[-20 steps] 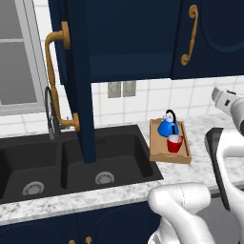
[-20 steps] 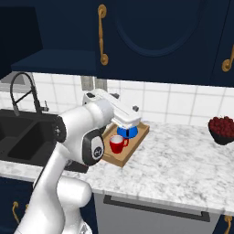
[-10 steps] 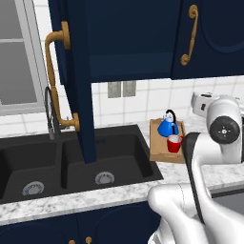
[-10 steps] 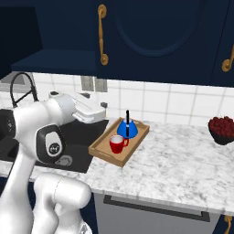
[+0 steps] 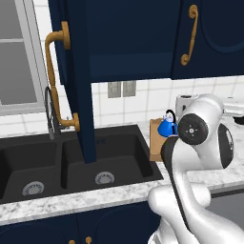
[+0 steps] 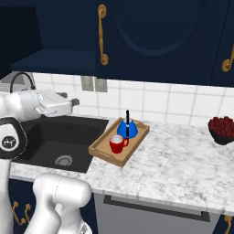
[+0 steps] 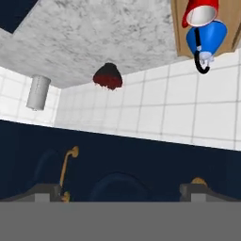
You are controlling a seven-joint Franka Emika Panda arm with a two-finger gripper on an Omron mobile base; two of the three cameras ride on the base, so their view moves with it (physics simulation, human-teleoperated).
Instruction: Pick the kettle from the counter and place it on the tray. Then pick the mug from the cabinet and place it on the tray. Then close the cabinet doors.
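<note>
Both loads look delivered: the blue kettle [image 6: 126,130] and the red mug [image 6: 117,144] stand upright and side by side in the wooden tray [image 6: 99,150], which lies on the marble surface [image 6: 183,160] just right of the black sink [image 6: 50,137], so the step in hand appears to be the last one, shutting the wall cabinet. The pincer [image 6: 71,103] hangs empty on the robot's side of the tray and well apart from it, its fingers spread wide and pinching nothing. In the left base view one cabinet door [image 5: 78,81] stands swung out toward the robot above the sink, edge-on, its long axis vertical and its long curved brass handle [image 5: 56,81] running up and down along the face turned left; behind it the navy shelf [image 5: 128,71] lies bare. The neighbouring door [image 5: 209,38] to the right seems to sit flush already. The next move probably calls for raising the hand to the outer face of the open door, near its free edge, and pushing it back toward the wall in an arc. The mug's handle points toward the near right; the kettle's handle arches straight up. A bowl of red fruit [image 6: 222,130] sits far right.
</note>
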